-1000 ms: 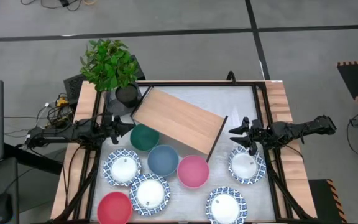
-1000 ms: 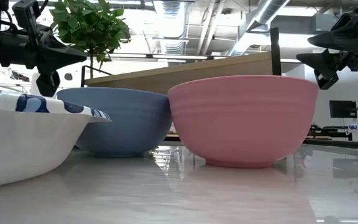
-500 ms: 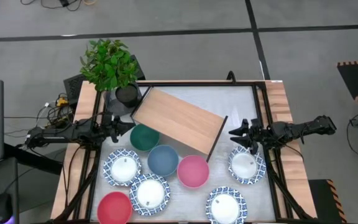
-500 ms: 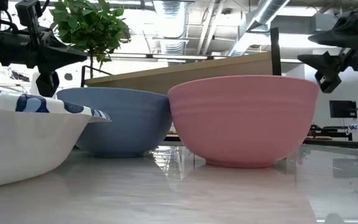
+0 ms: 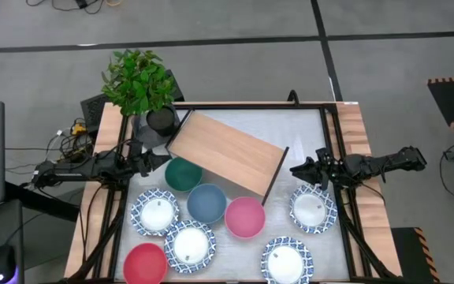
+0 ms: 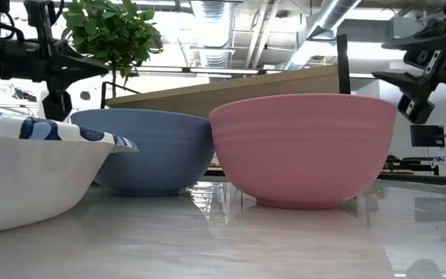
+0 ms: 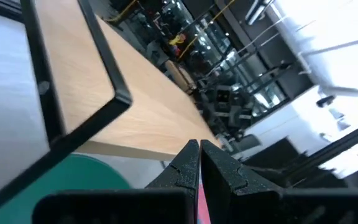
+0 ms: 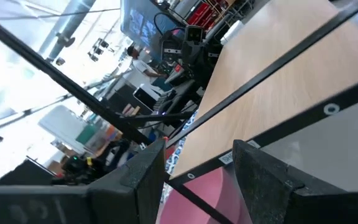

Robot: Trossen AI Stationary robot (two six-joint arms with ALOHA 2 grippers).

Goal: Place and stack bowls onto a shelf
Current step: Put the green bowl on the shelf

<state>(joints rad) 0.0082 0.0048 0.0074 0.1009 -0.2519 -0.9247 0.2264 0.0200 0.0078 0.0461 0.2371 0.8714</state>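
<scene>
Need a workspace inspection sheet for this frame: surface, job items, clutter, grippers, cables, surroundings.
Surface: white tabletop with wooden edges.
Job items: shelf lies diagonally, no bowls on it; green bowl, blue bowl, pink bowl, red bowl and four white patterned bowls sit on the table, unstacked.
Clutter: potted plant at the far left corner.
Grippers: left gripper shut, beside the green bowl; right gripper open, above a white bowl.
Cables: bundle off the left edge.
Surroundings: grey floor, hazard tape.
</scene>
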